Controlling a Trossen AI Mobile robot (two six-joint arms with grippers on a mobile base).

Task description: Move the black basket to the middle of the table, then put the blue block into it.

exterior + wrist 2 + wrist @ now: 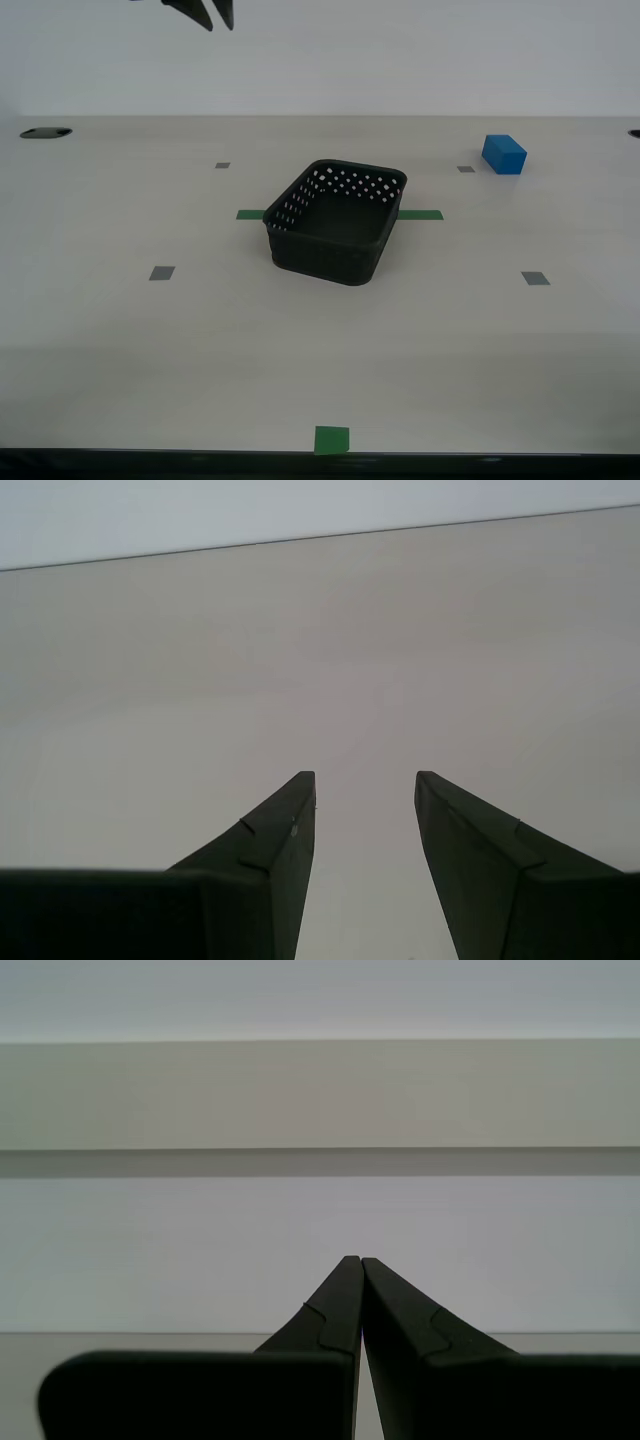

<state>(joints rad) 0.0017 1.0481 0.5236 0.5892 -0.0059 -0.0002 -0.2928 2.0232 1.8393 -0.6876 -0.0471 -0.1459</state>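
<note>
My first gripper (360,1260): jaws pressed together, empty. My second gripper (365,776): jaws apart, empty, over bare table (320,660). Black basket (336,221) mid-table; blue block (504,154) far right.

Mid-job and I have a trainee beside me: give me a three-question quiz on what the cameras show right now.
1. True or false: the blue block lies inside the black basket.
2. Which gripper has its fingers apart: A) my first gripper, B) my second gripper?
3. Fill in: the basket sits over a strip of ____ tape on the table.

Key:
1. False; it lies on the table, apart from the basket, toward the exterior view's right.
2. B; my first gripper's fingers meet.
3. Green.
</note>
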